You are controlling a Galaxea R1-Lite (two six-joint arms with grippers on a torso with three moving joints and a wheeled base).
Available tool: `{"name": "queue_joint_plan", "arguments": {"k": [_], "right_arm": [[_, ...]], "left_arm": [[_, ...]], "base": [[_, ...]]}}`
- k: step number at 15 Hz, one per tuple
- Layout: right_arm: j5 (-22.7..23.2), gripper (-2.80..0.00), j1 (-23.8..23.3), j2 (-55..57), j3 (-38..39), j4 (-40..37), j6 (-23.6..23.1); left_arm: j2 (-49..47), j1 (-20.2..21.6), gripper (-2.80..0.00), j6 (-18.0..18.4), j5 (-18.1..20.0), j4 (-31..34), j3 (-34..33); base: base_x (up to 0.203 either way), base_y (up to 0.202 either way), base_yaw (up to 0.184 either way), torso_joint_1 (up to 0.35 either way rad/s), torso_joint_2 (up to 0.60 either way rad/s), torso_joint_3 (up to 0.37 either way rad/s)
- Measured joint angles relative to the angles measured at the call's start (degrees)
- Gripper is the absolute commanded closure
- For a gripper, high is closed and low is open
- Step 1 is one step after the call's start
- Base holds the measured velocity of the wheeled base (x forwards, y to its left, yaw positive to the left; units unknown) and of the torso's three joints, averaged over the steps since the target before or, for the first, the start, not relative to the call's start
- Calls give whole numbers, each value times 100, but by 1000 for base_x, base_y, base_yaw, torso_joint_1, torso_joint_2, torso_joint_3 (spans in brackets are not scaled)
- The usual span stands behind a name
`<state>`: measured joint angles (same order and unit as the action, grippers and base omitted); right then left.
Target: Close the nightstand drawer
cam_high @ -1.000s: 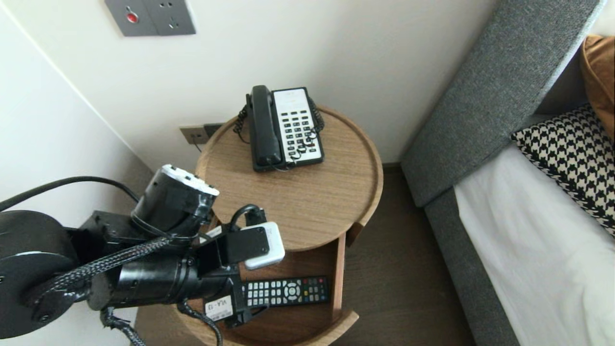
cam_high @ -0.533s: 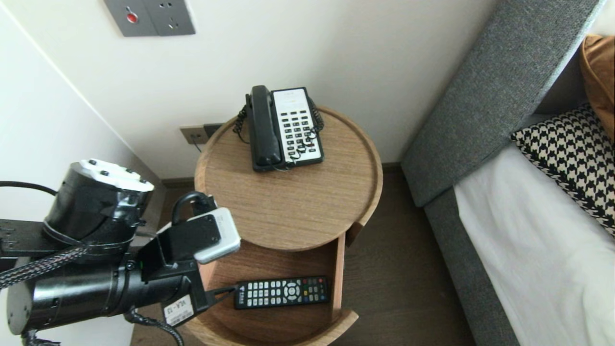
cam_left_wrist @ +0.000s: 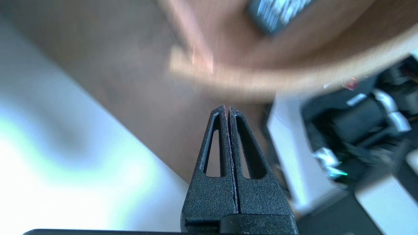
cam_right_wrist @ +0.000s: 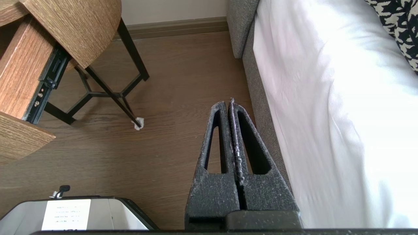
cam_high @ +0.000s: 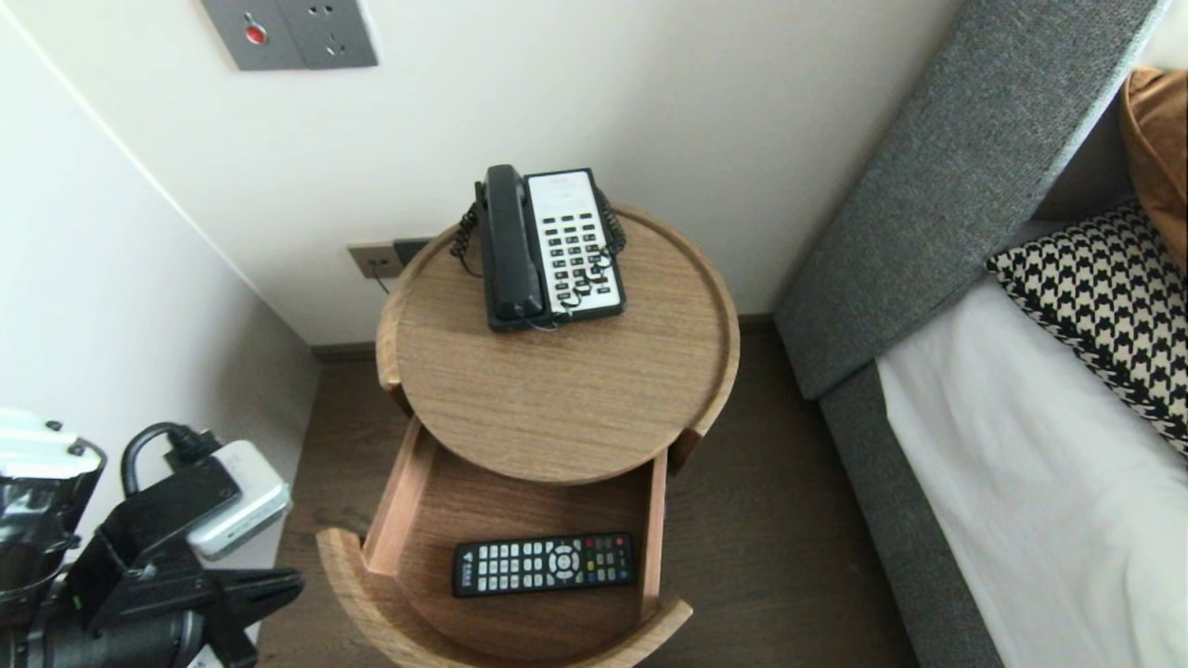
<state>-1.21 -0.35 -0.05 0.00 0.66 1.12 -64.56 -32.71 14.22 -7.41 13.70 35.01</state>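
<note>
The left claw (cam_high: 295, 582) hangs just left of the open drawer (cam_high: 339, 566). Its fingers are pressed together with nothing between them. The right claw (cam_right_wrist: 230, 104), likewise closed and empty, hangs over the floor (cam_right_wrist: 179, 81) to the right of the drawer. The remote (cam_high: 545, 563) lies flat inside the drawer, near its curved front. The table (cam_high: 566, 417) top covers the drawer's back half, with the telephone (cam_high: 548, 246) beyond. To my eye the jutting front is the hazard: a sideways swing of the left arm could knock the drawer and slide the remote.
</note>
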Motion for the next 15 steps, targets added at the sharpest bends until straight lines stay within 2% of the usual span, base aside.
{"name": "queue_joint_plan", "arguments": {"k": [2,4,6,9,13,15], "right_arm": [[-2,0,0,0,0,0,0],[-2,0,0,0,0,0,0],[-1,0,0,0,0,0,0],[0,0,0,0,0,0,2],[1,0,0,0,0,0,1],[1,0,0,0,0,0,-2]], "left_arm": [[399,184,0,-407,-50,340,-336],[688,367,0,-614,-93,304,-753],[856,487,0,-836,-96,-180,-1251],[914,549,0,-914,-31,-1258,-2150],[688,560,0,-926,729,-2595,-2712],[435,560,0,-945,823,-3117,-2923]], "base": [[0,0,0,0,0,0],[0,0,0,0,0,0],[0,0,0,0,0,0],[0,0,0,0,0,0],[0,0,0,0,0,0],[0,0,0,0,0,0]]}}
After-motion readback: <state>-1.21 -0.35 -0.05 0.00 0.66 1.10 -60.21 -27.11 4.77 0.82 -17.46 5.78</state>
